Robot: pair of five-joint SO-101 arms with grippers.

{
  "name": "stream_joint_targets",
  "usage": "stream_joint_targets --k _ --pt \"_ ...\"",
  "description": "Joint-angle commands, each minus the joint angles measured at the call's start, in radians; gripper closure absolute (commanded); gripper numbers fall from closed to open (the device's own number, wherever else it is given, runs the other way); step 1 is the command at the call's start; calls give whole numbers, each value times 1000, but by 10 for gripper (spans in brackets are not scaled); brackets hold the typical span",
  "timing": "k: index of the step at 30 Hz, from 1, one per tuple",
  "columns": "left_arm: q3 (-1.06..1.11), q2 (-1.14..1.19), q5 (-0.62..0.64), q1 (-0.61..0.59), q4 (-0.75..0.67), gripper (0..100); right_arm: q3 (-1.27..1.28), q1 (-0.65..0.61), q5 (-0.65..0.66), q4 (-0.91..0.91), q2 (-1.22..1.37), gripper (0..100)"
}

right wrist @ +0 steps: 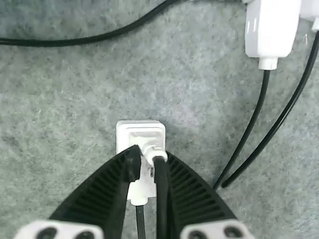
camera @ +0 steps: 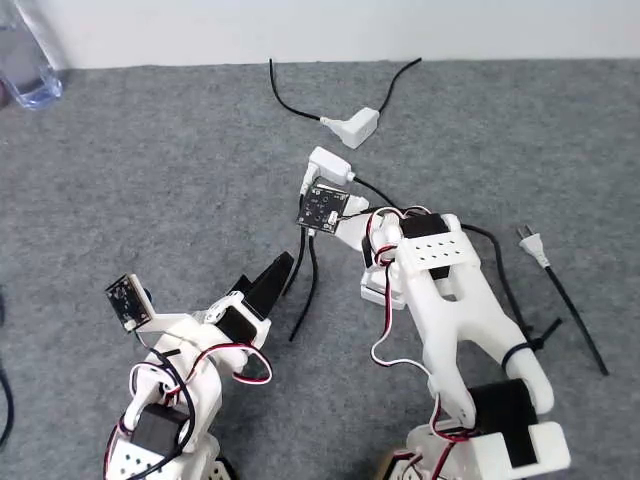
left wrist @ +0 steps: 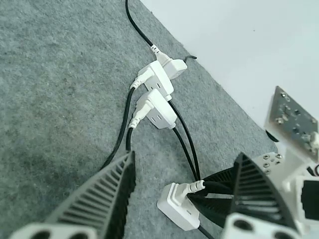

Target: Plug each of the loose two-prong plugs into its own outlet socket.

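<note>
My right gripper [right wrist: 148, 158] is shut on a white two-prong plug [right wrist: 144, 149] that sits in a white outlet socket [right wrist: 140, 132] on the grey carpet. The same socket [left wrist: 178, 206] lies just beyond my left gripper [left wrist: 187, 159], which hangs open and holds nothing. In the high view the left gripper [camera: 268, 285] is left of the white right arm [camera: 450, 300]. Farther off, two white sockets [left wrist: 155, 113] [left wrist: 155, 79] have plugs seated in them. A loose white two-prong plug [camera: 531, 241] lies on the carpet to the right of the right arm.
Another white socket [camera: 354, 127] with black cable lies near the far wall. Black cables [camera: 305, 290] run across the carpet between the arms. A clear plastic container [camera: 25, 70] stands at the far left corner.
</note>
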Motion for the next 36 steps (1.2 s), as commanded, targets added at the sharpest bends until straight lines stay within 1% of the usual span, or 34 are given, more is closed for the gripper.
stream_joint_targets --k 1,3,5,7,11,12,14,19,24,33,36 --pt "-7 -8 -8 5 -12 702 18 19 9 -21 68 989" --pt "-7 -8 -8 5 -17 702 14 16 5 5 59 986" --pt "-7 -8 -8 3 -31 702 -2 10 5 38 51 961" --pt "-7 -8 -8 2 -32 702 -5 2 5 62 35 893" --pt "-7 -8 -8 2 -32 702 -6 -5 9 111 -27 714" --pt "-7 -8 -8 2 -32 702 -6 -5 11 122 -47 682" --pt "-7 -8 -8 2 -32 702 -6 -5 11 140 -91 652" --pt "-7 -6 -8 0 -31 702 -3 -1 11 157 -133 659" --pt "-7 -6 -8 0 -29 702 -6 4 11 147 -73 659" --pt "-7 -6 -8 -2 -28 702 -8 12 9 -12 147 659" --pt "-7 -6 -8 2 -28 702 -9 31 9 -44 188 659"
